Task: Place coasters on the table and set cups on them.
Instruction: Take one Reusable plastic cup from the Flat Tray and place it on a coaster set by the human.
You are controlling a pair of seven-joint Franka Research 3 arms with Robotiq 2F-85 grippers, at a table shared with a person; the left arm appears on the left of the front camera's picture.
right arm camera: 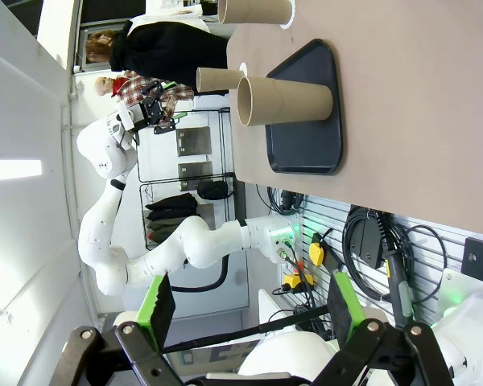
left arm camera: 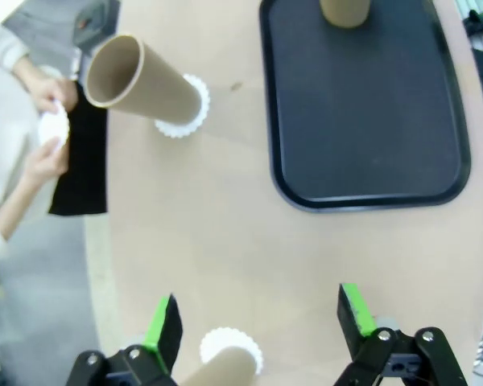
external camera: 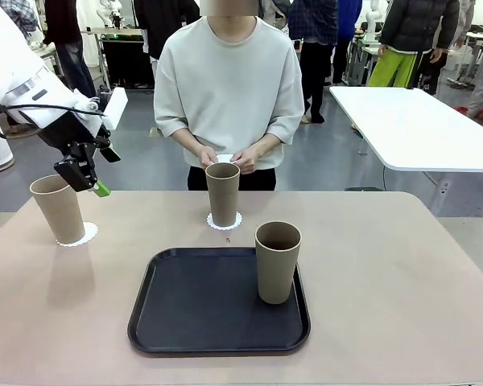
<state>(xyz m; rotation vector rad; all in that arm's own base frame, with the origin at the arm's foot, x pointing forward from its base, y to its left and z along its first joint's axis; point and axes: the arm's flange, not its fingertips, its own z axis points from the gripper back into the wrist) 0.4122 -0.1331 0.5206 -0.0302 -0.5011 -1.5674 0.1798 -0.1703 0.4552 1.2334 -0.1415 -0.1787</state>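
Plainly, the coming move turns on the third cup point(external camera: 278, 261), which lies well to the right of the left claw point(external camera: 95, 185). That claw hangs wide open, holding nothing, over the table's point(external camera: 386, 281) far-left corner, just above and beyond the left cup point(external camera: 58, 209). This cup stands upright on its coaster point(external camera: 87, 235) by the left edge.

At the middle of the far edge a second cup point(external camera: 222, 193) stands on another coaster point(external camera: 235, 222). Just behind it the person's hands point(external camera: 248, 158) hold a third coaster point(left arm camera: 52, 129), not yet laid down.

The third cup stands upright, long axis vertical, in the right half of the black tray point(external camera: 185, 322) by the near edge, so a sideways grasp around its wall looks apt. The right claw point(right arm camera: 249, 310) is likewise wide open and empty, drawn back off the table on the robot's side. I cannot tell which arm is nearer the cup. The tabletop is smooth and bare right of the tray, with ample room for a coaster.
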